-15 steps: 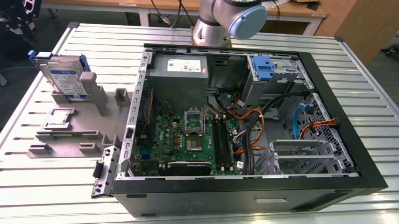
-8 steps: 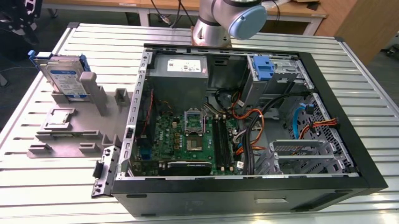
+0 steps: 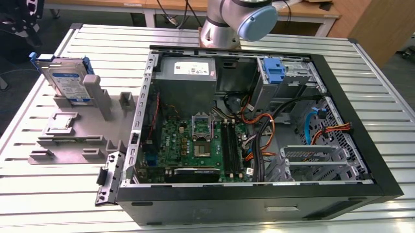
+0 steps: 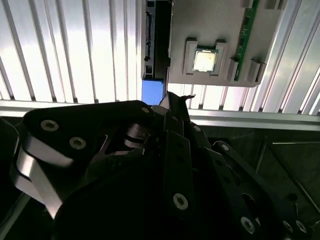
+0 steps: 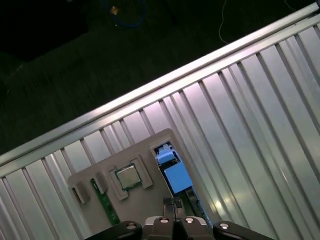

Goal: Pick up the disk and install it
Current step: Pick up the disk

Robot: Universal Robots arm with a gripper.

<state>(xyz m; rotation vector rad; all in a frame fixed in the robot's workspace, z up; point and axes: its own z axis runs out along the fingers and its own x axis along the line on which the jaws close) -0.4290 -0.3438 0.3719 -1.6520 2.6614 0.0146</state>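
Note:
The disk (image 3: 67, 81) stands on edge in a slot of the grey holder (image 3: 71, 141), at the exterior view's left, on the slatted table. It is silver-grey with a white-and-blue label and a blue carrier round it. In both wrist views I look down on it from well above, and its blue carrier edge (image 5: 173, 176) (image 4: 152, 91) shows just past my fingertips. My gripper (image 5: 172, 202) (image 4: 174, 101) hangs high over the holder, apart from the disk. Its fingers are together with nothing between them.
The open computer case (image 3: 363, 145) lies to the exterior view's right of the holder, with a motherboard (image 3: 194, 145), cables and a metal drive cage carrying a blue bracket (image 3: 275, 73). The holder also carries a processor chip (image 5: 128, 176) and a green memory stick (image 5: 107, 207). The table's edge (image 5: 150, 90) borders dark floor.

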